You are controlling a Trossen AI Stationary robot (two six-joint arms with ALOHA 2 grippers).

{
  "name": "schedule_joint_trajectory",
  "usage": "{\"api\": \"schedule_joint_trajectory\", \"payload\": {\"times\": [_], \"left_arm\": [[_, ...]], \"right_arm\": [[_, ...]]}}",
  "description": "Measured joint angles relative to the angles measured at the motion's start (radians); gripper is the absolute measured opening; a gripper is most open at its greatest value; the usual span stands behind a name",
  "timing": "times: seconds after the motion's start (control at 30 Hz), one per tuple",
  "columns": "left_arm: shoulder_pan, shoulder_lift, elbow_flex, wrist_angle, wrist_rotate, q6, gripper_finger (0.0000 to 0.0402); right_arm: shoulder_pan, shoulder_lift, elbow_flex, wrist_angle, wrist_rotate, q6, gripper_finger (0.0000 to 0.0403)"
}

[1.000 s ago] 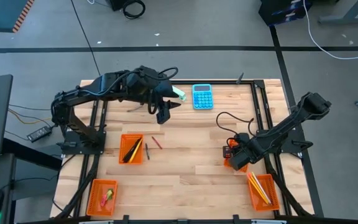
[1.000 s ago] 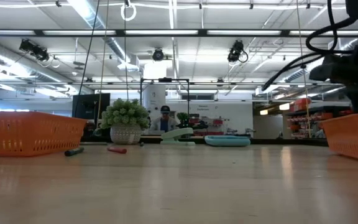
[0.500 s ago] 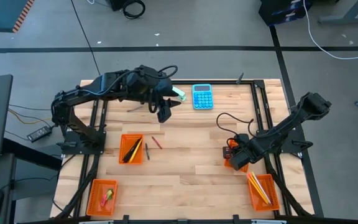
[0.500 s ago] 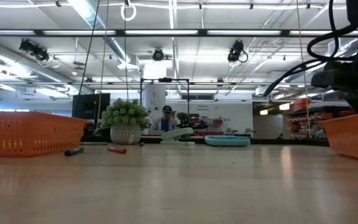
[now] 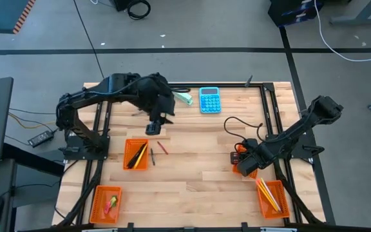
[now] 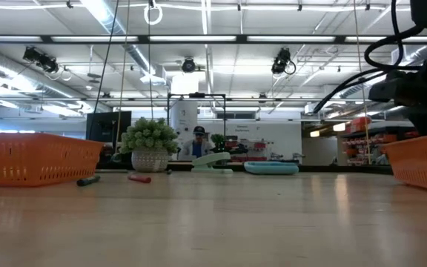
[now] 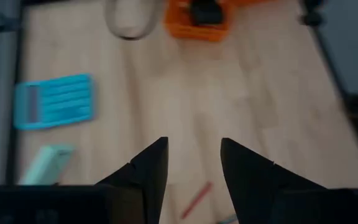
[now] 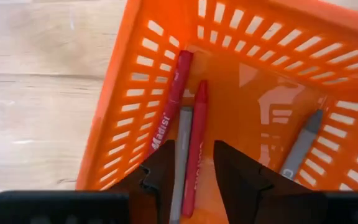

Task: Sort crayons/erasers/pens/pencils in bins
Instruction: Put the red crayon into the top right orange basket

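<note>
My left gripper (image 5: 154, 126) hangs open above the table, tipped downward, with a loose red crayon (image 7: 197, 199) on the wood below it. That crayon (image 5: 163, 148) and a dark pen (image 5: 152, 156) lie just right of the bin (image 5: 136, 154) that holds pens and pencils. My right gripper (image 8: 194, 171) stands open, pointing down into the orange bin (image 5: 242, 166) at the right. On that bin's floor lie two red crayons (image 8: 194, 146) and grey ones (image 8: 303, 143). Erasers lie in the near-left bin (image 5: 106, 203), pencils in the near-right bin (image 5: 272, 196).
A blue calculator (image 5: 210, 100) and a mint-green block (image 5: 183, 98) lie at the table's far side. The black frame rails run along both table sides. The middle of the wooden table between the bins is bare wood.
My left gripper has swung toward the table's left and near side, sunk a little and tipped further downward, coming over the loose red crayon. My right arm has kept still over its bin.
</note>
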Motion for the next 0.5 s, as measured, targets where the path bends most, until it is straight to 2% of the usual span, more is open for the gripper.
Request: {"api": "schedule_joint_trajectory", "payload": {"times": [0.3,0.5], "left_arm": [[0.017,0.096,-0.002,-0.073,0.108,0.093,0.0144],[0.021,0.154,-0.018,-0.099,0.137,0.185,0.0137]], "right_arm": [[-0.015,0.0,0.081,-0.037,-0.007,0.007,0.0142],[-0.015,-0.001,0.19,-0.204,-0.007,0.001,0.0147]]}}
